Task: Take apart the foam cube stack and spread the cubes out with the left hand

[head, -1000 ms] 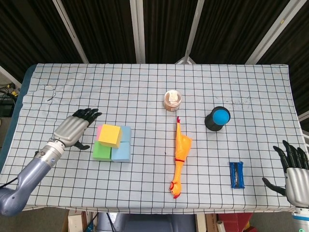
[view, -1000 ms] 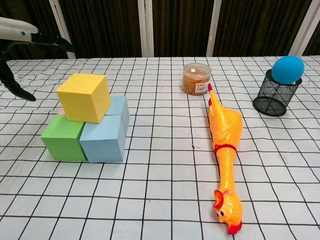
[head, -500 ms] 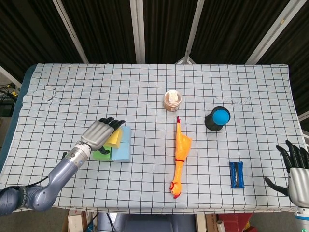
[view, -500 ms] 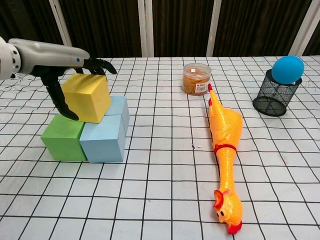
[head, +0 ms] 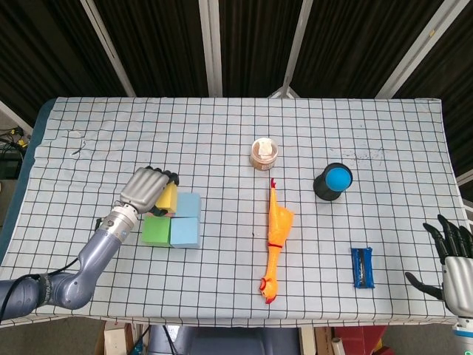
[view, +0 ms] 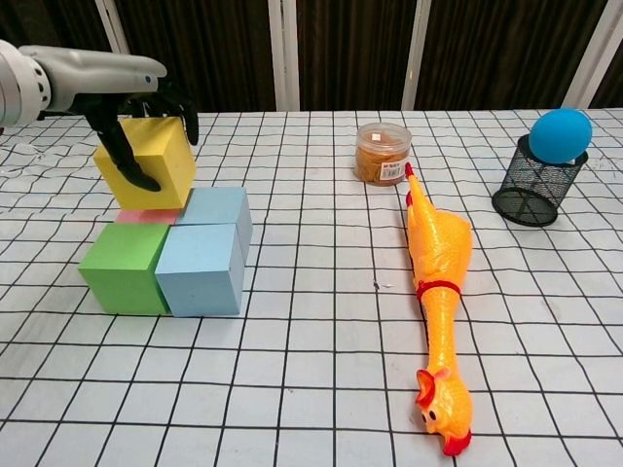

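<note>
My left hand [view: 131,102] [head: 148,190] grips the yellow foam cube [view: 148,165] [head: 167,198], tilted and lifted just above the back left of the stack. Below it stand a green cube [view: 125,267] [head: 156,231], two blue cubes [view: 201,269] [view: 218,206] [head: 185,231], and a pink cube [view: 146,216] showing only as a thin edge under the yellow one. My right hand [head: 454,260] hangs open off the table's front right edge, holding nothing.
A rubber chicken [view: 435,263] [head: 276,238] lies right of the cubes. Behind it stands a small jar [view: 382,152] [head: 264,153]. A black mesh cup with a blue ball [view: 545,165] [head: 334,181] is at the right. A blue wrapped bar [head: 361,267] lies front right.
My left hand reached over from the left, closed on the yellow cube and moved it up and back left off the stack top. The pink cube now shows.
</note>
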Robot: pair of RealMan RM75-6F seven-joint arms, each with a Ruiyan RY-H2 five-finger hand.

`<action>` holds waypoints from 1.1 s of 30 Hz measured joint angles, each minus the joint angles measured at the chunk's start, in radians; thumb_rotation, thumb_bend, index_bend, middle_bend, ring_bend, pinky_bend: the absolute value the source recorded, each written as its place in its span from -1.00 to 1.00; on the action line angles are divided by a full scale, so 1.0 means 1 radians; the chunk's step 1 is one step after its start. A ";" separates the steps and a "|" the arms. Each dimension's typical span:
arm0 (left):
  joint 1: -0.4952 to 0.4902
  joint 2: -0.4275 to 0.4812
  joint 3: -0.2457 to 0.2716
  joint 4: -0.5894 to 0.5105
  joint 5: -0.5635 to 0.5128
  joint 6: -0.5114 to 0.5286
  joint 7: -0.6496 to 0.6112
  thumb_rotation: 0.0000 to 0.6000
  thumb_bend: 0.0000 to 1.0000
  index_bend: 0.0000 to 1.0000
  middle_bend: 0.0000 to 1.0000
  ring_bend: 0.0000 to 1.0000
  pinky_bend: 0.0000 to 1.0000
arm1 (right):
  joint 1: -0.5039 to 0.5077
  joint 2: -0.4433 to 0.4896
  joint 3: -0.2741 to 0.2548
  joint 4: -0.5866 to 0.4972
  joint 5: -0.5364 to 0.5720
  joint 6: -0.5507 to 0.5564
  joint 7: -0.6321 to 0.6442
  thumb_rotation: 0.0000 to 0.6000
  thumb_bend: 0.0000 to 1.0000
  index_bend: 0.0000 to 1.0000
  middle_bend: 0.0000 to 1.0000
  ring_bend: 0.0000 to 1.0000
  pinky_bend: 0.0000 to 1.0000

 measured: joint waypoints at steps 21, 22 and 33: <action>0.045 -0.178 -0.020 0.498 0.196 0.092 -0.158 1.00 -0.86 -0.61 -0.77 -0.86 -0.67 | 0.016 -0.025 0.006 -0.005 0.018 -0.023 -0.045 1.00 -1.00 -0.68 -0.96 -0.82 -1.00; 0.044 -0.198 -0.021 0.532 0.198 0.085 -0.170 1.00 -0.89 -0.66 -0.86 -0.92 -0.71 | 0.016 -0.027 0.007 -0.003 0.019 -0.022 -0.048 1.00 -1.00 -0.68 -0.97 -0.82 -1.00; 0.033 -0.320 -0.054 0.651 0.246 0.085 -0.224 1.00 -0.93 -0.82 -1.00 -1.00 -0.75 | 0.018 -0.022 0.005 0.001 0.021 -0.030 -0.043 1.00 -1.00 -0.68 -0.96 -0.82 -1.00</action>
